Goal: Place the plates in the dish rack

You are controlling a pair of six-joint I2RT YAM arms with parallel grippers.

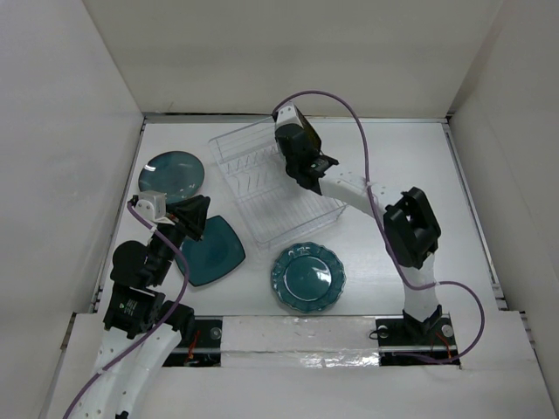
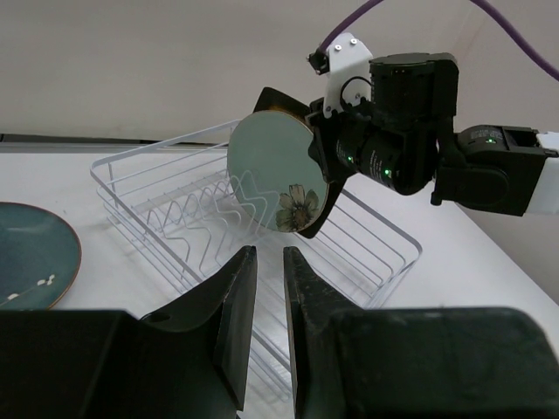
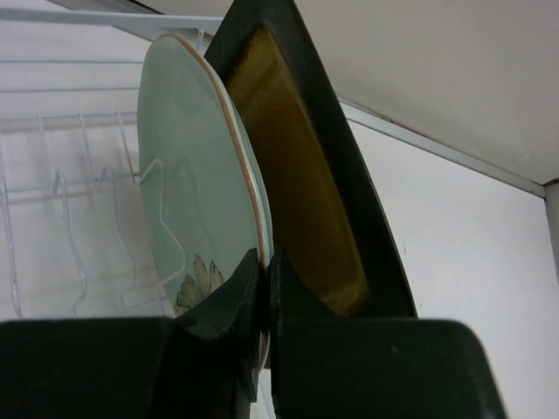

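My right gripper (image 3: 266,257) is shut on the rim of the small pale green plate (image 3: 188,166). It holds the plate upright over the tines of the dish rack (image 1: 240,148). The black-rimmed tan plate (image 3: 293,175) stands right behind it in the rack. The left wrist view shows the green plate (image 2: 275,179) and the rack (image 2: 157,188). My left gripper (image 2: 269,253) is nearly shut with nothing between its fingers. It hovers over the square teal plate (image 1: 212,253). A round teal plate (image 1: 172,173) lies left of the rack, and a scalloped teal plate (image 1: 307,277) lies in front of it.
White walls enclose the table on the left, back and right. The right arm's purple cable (image 1: 367,148) loops over the rack's right side. The round teal plate also shows at the left edge of the left wrist view (image 2: 31,257).
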